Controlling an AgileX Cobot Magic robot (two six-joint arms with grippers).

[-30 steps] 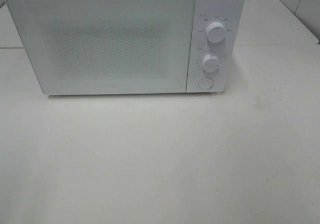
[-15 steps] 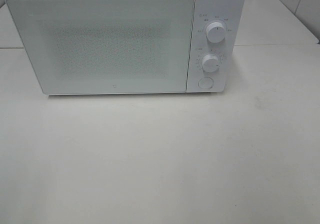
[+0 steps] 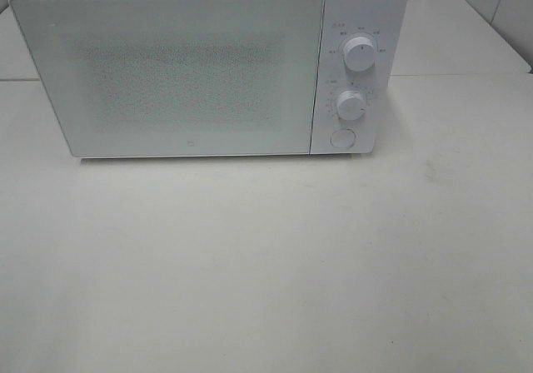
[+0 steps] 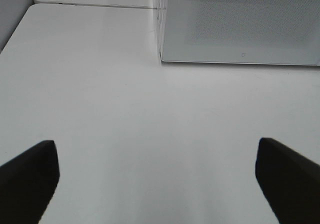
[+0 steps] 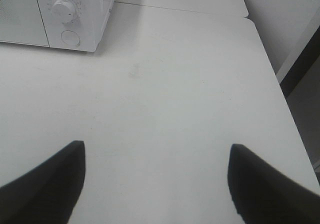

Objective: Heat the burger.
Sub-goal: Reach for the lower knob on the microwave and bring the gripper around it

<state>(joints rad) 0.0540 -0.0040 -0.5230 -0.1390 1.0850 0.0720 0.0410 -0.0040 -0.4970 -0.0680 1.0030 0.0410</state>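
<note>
Burger not discernible in any view; position cannot be told. Microwave point(image 3: 191, 69) on white table point(image 3: 266, 273), frosted door closed, contents hidden. Left gripper point(image 4: 155, 151) spread wide, holding nothing, touching nothing, poised above table near microwave's front corner. Right gripper point(image 5: 156, 151) spread wide as well, empty, above table near control dial point(image 5: 64, 10).

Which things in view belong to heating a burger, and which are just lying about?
For the job: microwave, door shut; its upper knob, lower knob and round button; left gripper and right gripper, both open. No burger in view.
Just there: white table.
</note>
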